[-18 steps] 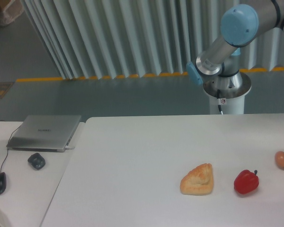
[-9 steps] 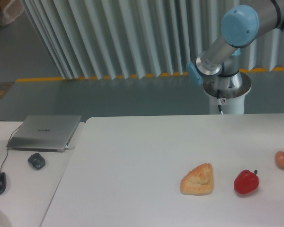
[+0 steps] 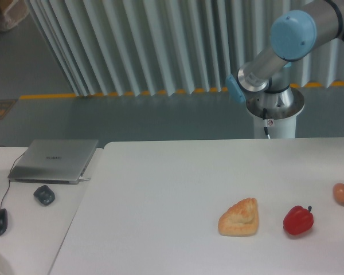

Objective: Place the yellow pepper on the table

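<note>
You're looking at a smooth matt white table (image 3: 160,189), glossy plastic-looking red pepper (image 3: 298,220), rough crusty pastry (image 3: 239,217), brushed metal laptop (image 3: 53,160), shiny metal arm (image 3: 264,69).

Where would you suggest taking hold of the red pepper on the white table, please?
Probably from straight above, closing across the rounded body of the red pepper. It rests on the table with its dark stem poking out at the upper right, so keep off that corner. The pastry lies apart on its left, leaving room there.

Pastry (image 3: 239,217), red pepper (image 3: 298,220), egg (image 3: 341,193), closed laptop (image 3: 54,160), two mice (image 3: 44,195)
</note>
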